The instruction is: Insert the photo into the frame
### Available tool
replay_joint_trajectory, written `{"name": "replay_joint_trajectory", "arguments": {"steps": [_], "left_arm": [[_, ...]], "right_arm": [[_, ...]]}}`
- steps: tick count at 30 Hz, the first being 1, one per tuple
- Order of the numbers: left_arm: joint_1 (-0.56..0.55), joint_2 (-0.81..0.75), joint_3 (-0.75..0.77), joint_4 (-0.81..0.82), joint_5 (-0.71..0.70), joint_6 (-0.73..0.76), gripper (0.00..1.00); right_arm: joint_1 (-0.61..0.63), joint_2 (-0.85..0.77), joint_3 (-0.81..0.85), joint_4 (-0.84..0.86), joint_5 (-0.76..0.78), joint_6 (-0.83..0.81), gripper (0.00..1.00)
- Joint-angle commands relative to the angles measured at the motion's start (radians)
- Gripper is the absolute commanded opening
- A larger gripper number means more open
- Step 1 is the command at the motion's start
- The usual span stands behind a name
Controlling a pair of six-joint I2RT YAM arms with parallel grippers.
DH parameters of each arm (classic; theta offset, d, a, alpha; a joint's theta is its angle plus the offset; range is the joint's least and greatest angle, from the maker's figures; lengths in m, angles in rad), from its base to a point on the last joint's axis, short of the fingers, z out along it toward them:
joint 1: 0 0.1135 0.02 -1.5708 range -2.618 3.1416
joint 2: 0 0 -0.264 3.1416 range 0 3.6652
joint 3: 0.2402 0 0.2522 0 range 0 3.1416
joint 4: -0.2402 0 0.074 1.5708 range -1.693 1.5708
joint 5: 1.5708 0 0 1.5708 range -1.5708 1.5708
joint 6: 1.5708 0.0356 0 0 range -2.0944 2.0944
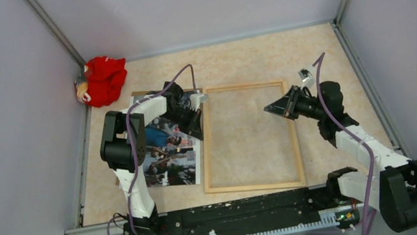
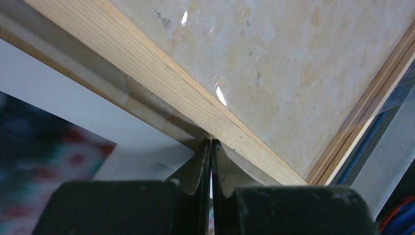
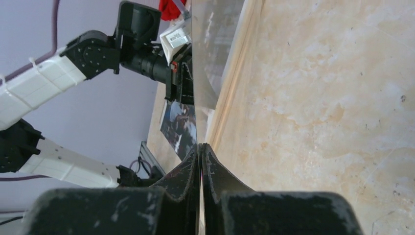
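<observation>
The frame lay flat on the table, ahead and right of the left gripper and under the right gripper. The photo lay left of the left gripper, beside the frame. A cloth sat beyond it, in the corner.

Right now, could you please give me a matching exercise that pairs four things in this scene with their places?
Things:
1 photo
2 frame
3 red item
4 right gripper

Places:
A far-left corner
B middle of the table
C over the frame
D flat, left of the frame

Pairs: 1-D; 2-B; 3-A; 4-C
</observation>
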Motion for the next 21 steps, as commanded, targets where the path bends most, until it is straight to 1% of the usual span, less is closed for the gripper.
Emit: {"name": "replay_joint_trajectory", "arguments": {"steps": [1, 9, 13, 17, 21], "left_arm": [[0.003, 0.025, -0.001, 0.016, -0.003, 0.011, 0.06], [0.002, 0.028, -0.007, 0.017, 0.008, 0.016, 0.05], [0.002, 0.031, -0.012, 0.019, 0.003, 0.02, 0.04], [0.002, 0.031, -0.014, 0.021, 0.003, 0.022, 0.04], [0.002, 0.029, -0.015, 0.021, 0.002, 0.024, 0.04]], "right_arm": [[0.014, -0.024, -0.051, 0.191, 0.016, 0.104, 0.0], [0.008, -0.018, -0.166, 0.416, 0.057, 0.296, 0.0], [0.009, -0.036, -0.185, 0.519, 0.062, 0.388, 0.0], [0.009, -0.056, -0.184, 0.549, 0.06, 0.425, 0.0], [0.009, -0.063, -0.19, 0.527, 0.057, 0.413, 0.0]]}}
